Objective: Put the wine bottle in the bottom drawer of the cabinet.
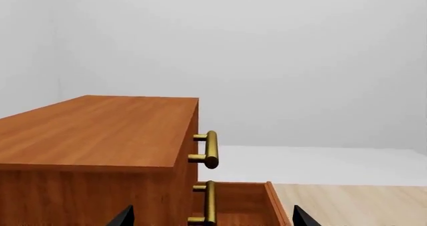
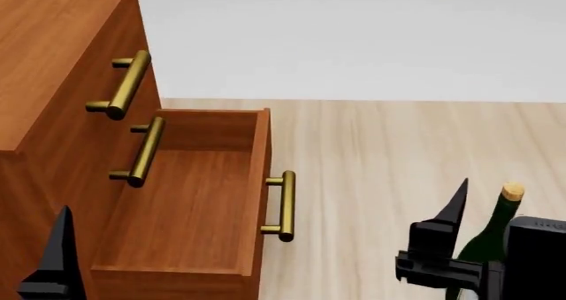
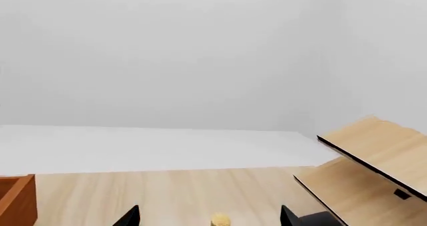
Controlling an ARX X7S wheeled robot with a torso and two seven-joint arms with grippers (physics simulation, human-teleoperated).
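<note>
On the far left of my head camera stands the cabinet, a big red-brown wooden box with gold bar handles on its drawers. At its foot the bottom drawer is pulled out, and I can see right down onto its bare wooden floor. Its own gold handle sticks out on the front. My left gripper is low beside the cabinet; only one black finger shows in the head camera. In the left wrist camera I see two black tips far apart, so that hand is spread wide and holds nothing. Moving right, pale wooden floor lies between the drawer and my other arm. At the bottom right, my right gripper is open around the wine bottle, with black parts on both sides of the green glass. The bottle stands almost straight up, tipped a little, with its tan cork on top, well apart from the drawer. In the right wrist camera the cork peeks up between the two finger tips, and a pale wooden rack sits off to the side.
</note>
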